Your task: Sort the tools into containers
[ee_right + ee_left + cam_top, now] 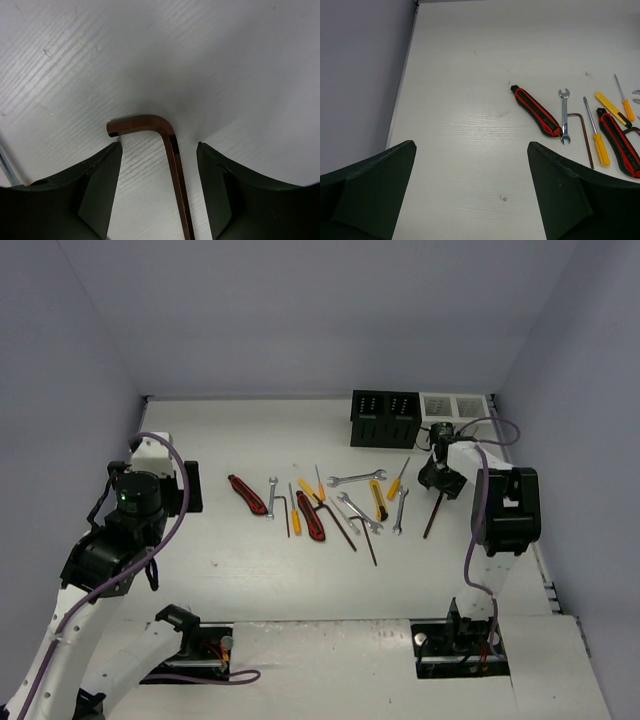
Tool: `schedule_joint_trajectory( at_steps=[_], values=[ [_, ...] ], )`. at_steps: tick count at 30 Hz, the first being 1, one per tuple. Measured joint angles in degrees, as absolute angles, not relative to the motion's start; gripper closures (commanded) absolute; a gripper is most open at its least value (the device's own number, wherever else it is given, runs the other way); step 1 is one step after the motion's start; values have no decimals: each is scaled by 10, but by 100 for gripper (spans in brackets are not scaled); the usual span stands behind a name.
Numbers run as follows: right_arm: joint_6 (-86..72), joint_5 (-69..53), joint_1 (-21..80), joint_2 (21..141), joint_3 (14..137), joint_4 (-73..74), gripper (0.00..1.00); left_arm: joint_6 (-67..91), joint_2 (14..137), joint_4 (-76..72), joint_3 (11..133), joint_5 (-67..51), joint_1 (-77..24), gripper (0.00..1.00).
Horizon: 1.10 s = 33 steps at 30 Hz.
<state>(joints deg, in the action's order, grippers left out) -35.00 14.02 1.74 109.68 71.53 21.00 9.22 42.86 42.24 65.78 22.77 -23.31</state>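
Several tools lie in a loose row mid-table: a red-black knife point(247, 494), silver wrenches point(356, 478), orange screwdrivers point(294, 510), a yellow knife point(378, 499) and dark hex keys point(284, 512). One hex key point(433, 515) lies apart at the right. My right gripper point(440, 480) is low over its bent end, open, one finger on each side of the key point(172, 145), not touching it. My left gripper point(188, 492) is open and empty left of the row. The red-black knife point(536, 110) and a wrench point(564, 115) show ahead of it. The black box point(384, 419) and white box point(458, 408) stand at the back right.
The table's left edge and a grey wall point(360, 80) lie close to my left gripper. The right wall stands just beyond my right arm point(505, 508). The two boxes stand side by side against the back wall.
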Motion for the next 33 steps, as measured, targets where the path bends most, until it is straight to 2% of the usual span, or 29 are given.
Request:
schedule_joint_trajectory(
  at_steps=[4, 13, 23, 28, 33],
  values=[
    [-344, 131, 12, 1101, 717, 204, 56, 101, 434, 422, 658, 234, -233, 9],
    [-337, 126, 12, 1098, 708, 184, 98, 113, 469, 406, 658, 238, -233, 9],
    [-304, 139, 12, 1018, 703, 214, 100, 114, 490, 379, 658, 238, -233, 9],
    [-253, 184, 12, 941, 800, 218, 100, 110, 490, 367, 658, 239, -233, 9],
    [-183, 231, 12, 877, 889, 138, 100, 107, 487, 360, 658, 243, -233, 9]
  ],
)
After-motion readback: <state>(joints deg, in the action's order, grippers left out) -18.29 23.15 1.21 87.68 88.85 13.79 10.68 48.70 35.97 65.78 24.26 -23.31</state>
